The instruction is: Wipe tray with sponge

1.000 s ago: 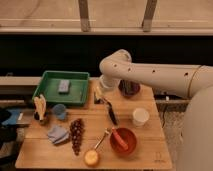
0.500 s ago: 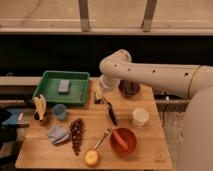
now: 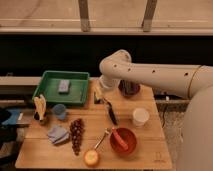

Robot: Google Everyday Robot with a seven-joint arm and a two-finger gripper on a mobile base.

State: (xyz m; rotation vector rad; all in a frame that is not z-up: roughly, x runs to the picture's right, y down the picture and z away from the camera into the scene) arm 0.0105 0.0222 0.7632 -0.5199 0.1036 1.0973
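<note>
**Spotter:** Your pincer hangs well above the tabletop, at the end of the arm that bends down from the view's right. Fingers spread, nothing pinched.

**Operator:** And the sponge?

**Spotter:** The sponge is left of your pincer in view, well apart from it. It lies flat inside the tray, near the middle. The tray's near corner is just beside your pincer.

**Operator:** What else is close?

**Spotter:** A dark-handled tool lies just below your pincer. A white cup is farther right of that, and a red bowl is nearer the front edge. A blue cup, a cloth and grapes sit down-left of your pincer, in front of the tray.
</note>
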